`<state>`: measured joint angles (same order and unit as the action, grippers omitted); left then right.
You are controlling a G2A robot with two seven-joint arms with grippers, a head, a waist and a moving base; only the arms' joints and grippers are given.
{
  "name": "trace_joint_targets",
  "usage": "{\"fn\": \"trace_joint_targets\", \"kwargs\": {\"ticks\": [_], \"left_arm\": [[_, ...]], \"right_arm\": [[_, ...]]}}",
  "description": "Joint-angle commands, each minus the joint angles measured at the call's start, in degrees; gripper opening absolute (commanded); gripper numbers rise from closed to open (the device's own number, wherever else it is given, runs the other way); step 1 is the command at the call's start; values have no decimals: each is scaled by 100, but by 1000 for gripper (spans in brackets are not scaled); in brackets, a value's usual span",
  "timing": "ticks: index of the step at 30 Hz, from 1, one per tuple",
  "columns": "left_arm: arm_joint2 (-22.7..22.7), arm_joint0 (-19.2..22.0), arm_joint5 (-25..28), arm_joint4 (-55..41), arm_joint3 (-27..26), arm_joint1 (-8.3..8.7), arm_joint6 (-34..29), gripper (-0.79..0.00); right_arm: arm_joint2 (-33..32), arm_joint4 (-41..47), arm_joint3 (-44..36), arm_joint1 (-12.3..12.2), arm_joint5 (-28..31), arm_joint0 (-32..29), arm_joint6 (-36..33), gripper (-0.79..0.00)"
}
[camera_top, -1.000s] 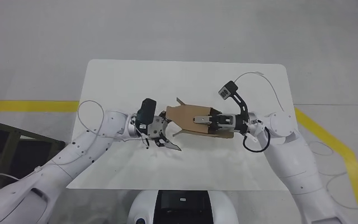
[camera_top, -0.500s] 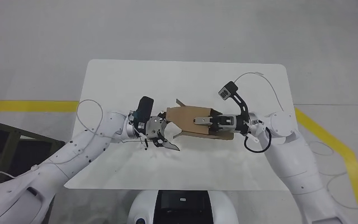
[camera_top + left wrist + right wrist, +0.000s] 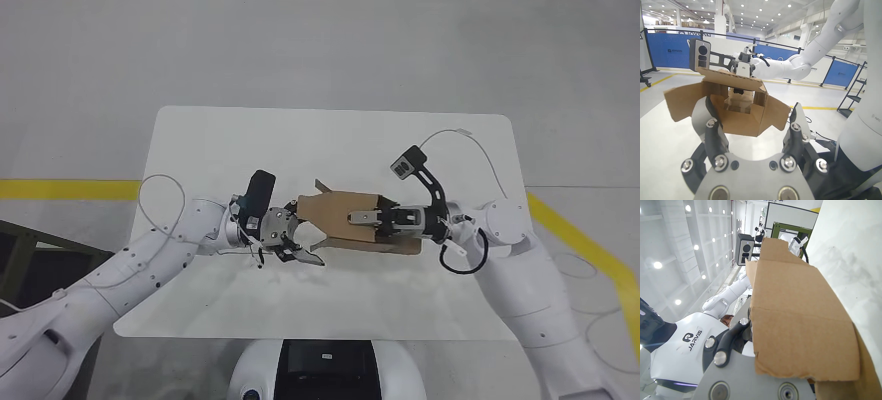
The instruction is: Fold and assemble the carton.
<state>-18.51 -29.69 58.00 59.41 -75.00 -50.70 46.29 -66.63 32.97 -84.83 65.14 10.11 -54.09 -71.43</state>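
Observation:
A brown carton (image 3: 340, 208) is held on its side above the middle of the white table (image 3: 220, 140), its flaps spread. My right gripper (image 3: 362, 215) is shut on the carton's upper wall from the right; in the right wrist view the cardboard (image 3: 800, 317) hides all but one finger (image 3: 740, 322). In the left wrist view the carton's open end (image 3: 738, 106) faces me with flaps splayed to both sides. My left gripper (image 3: 750, 113) is open just in front of that end, one finger before each side flap. From above, the left gripper (image 3: 300, 237) sits at the carton's left end.
A thin white cable (image 3: 470, 135) loops over the table's back right corner. The table's edges lie well away from the carton on all sides. Yellow floor tape (image 3: 60, 188) runs past the table at the left and right.
The left gripper has turned slightly and stayed close to the carton's left end. The carton and right arm have hardly shifted.

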Motion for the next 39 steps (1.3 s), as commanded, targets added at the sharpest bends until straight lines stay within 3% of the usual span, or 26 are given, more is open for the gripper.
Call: {"fn": "trace_joint_targets", "kwargs": {"ticks": [1,5,10,17,29,39], "left_arm": [[46,26,0,-40,0,12,0,-99],[117,62,0,-106,-7,33,0,-175],[198,101,0,-200,-20,57,0,-154],[330,140,0,-446,-54,79,0,-185],[560,268,0,-788,34,66,0,-299],[647,326,0,-1010,86,55,0,-262]], "right_arm": [[-7,18,0,-3,2,-2,-11,-785],[-15,51,-7,-9,2,-5,-35,-785],[-20,86,-22,-16,-1,-11,-77,-785],[1,125,-66,-21,7,-19,-121,-785],[11,216,-126,-32,25,-19,-245,-785],[17,242,-126,-42,23,-11,-278,-785]]}}
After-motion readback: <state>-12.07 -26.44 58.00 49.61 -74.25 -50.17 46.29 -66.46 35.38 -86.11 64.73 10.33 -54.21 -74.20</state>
